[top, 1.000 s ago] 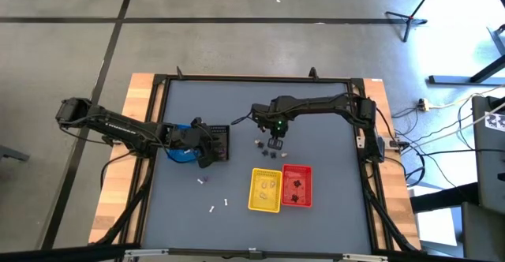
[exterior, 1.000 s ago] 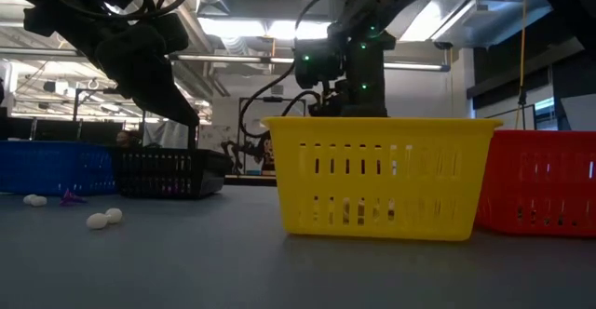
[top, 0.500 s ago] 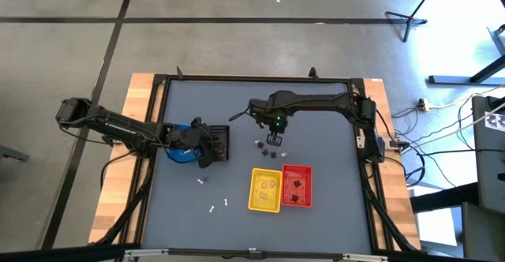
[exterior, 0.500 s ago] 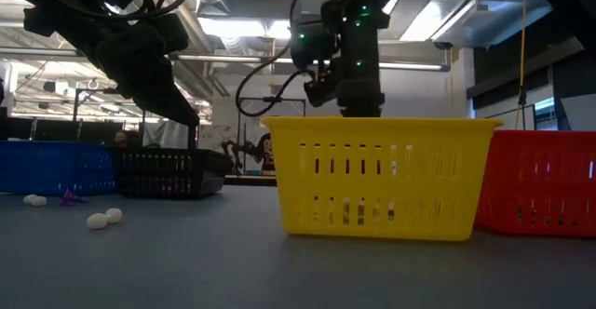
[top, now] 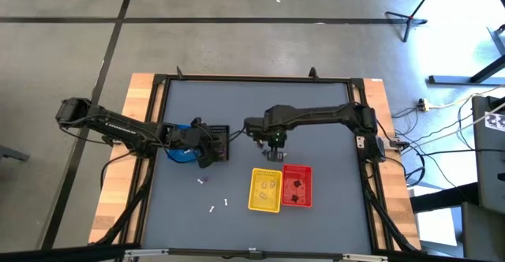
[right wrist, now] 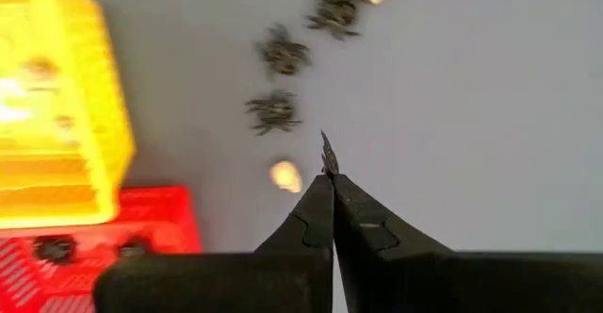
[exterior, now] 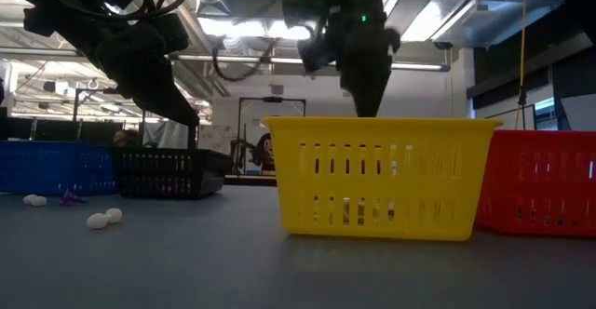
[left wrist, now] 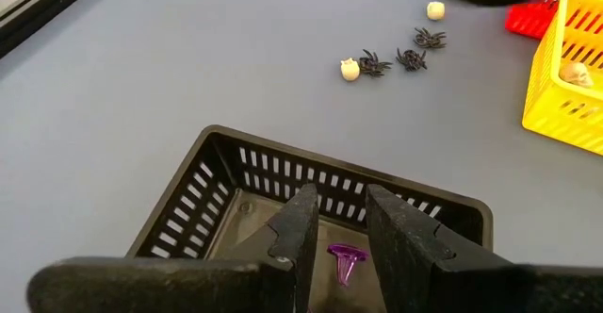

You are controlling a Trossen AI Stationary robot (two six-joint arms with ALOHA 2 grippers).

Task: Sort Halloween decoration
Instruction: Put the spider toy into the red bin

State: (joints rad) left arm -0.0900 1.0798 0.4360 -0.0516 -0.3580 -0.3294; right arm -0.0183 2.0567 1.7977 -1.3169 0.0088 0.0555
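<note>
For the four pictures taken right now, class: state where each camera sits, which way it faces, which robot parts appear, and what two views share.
High view: overhead, facing down; both arms, table.
Low view: table-top height, facing level across; yellow basket, arms above.
Left wrist: over the black basket; left claw open above a purple trinket.
Right wrist: faces the tabletop; shut right claw pinching something tiny.
Both wrist views share the black spiders.

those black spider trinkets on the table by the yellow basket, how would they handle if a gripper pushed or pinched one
The black spiders look tiny beside the yellow basket, so probably very light and apt to skid when nudged. Their thin splayed legs look likely to flex or snag, so a pinch may catch only a leg. They lie flat, so rolling seems unlikely, unlike the rounded pale trinket beside them.
</note>
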